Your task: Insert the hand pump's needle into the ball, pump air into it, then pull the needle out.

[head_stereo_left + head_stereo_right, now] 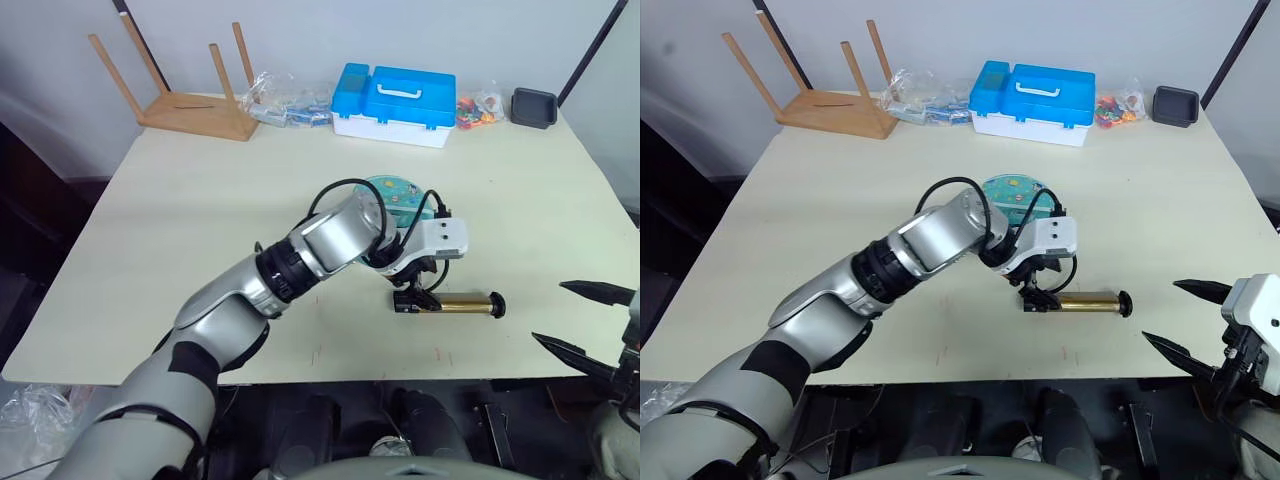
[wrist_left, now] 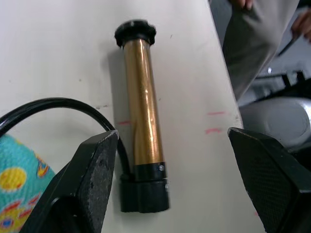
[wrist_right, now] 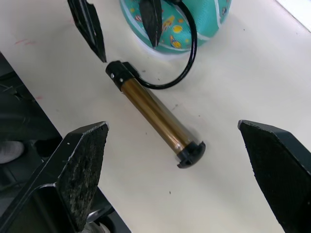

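near the front edge of the counter (image 1: 180, 190) the hand pump (image 1: 458, 303) lies flat, its gold barrel running sideways, one black cap toward the robot's right and the black end block toward the ball (image 1: 1012, 192). the ball sits just behind it, partly covered by the left arm, and the thin black hose (image 3: 187, 58) loops from the pump's end block up against the ball's side. whether the needle is already in the ball cannot be told; the tip is hidden.

the left end effector (image 2: 170, 174) hovers over the pump's hose end, released, one black finger on each side of the end block and neither touching it. the right end effector (image 1: 1185, 320) waits off the counter's front right corner, also spread wide and empty, well apart from the pump.

the pump looks light, rigid and glossy, so the smooth barrel would likely slip or roll under a pinch; the black end block or cap seems the surer place to grip. the hose is limp and will drag behind. the ball looks soft and will probably dent and roll away unless it is steadied while the needle is pushed or pulled.
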Tool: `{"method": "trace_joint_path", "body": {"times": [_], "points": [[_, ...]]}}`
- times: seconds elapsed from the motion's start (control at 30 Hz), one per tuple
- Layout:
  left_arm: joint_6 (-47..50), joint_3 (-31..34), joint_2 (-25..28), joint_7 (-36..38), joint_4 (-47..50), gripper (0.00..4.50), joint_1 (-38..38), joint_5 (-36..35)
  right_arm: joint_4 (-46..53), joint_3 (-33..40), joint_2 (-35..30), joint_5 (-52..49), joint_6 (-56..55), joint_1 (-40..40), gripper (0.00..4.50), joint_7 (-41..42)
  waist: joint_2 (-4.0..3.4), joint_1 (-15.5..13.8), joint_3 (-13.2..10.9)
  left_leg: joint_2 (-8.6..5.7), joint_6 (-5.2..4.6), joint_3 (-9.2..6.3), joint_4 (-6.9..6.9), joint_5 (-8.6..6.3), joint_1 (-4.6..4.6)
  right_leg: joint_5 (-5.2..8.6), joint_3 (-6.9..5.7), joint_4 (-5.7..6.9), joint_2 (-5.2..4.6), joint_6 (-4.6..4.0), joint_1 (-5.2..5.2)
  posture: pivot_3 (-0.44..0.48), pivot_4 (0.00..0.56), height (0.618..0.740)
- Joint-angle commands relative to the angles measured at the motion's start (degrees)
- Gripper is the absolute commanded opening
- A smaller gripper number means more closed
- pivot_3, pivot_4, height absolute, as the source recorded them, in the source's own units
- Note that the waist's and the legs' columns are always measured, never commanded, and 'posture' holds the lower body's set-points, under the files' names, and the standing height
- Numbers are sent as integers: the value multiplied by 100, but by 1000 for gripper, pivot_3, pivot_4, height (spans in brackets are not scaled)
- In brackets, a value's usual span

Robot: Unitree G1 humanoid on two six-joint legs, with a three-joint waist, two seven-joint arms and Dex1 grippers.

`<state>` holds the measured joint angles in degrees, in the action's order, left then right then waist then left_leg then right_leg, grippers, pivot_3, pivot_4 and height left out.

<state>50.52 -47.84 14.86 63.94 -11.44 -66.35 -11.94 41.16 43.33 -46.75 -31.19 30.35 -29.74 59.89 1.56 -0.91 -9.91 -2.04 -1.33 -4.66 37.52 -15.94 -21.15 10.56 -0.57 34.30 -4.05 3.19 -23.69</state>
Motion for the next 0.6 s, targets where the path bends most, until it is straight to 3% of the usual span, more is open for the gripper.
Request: {"method": "trace_joint_path", "body": {"times": [0.03, 0.37, 0.6], "points": [[-509, -129, -478, 461, -860, 3829, -366, 292, -17, 69, 57, 97, -237, -117, 4500, 17, 0, -6, 0, 0, 0, 2, 0, 0, -1, 0, -1, 0, 0, 0, 0, 0, 150, 740], [-2308, -77, -2046, 605, -3810, 3829, -709, 1380, 285, -261, 316, 289, -263, -242, 4500, -452, -4, -14, 2, -6, -21, 10, 13, -12, -9, 4, 4, -2, -3, 7, -1, 0, 150, 740], [-3059, 116, -2745, 404, -5098, 3829, -679, 1970, 441, -469, 421, 393, -215, -288, 4500, -749, -16, -4, 4, -4, -48, 0, 83, -29, -50, -4, -2, 3, -3, 38, -11, 0, 150, 740]]}}
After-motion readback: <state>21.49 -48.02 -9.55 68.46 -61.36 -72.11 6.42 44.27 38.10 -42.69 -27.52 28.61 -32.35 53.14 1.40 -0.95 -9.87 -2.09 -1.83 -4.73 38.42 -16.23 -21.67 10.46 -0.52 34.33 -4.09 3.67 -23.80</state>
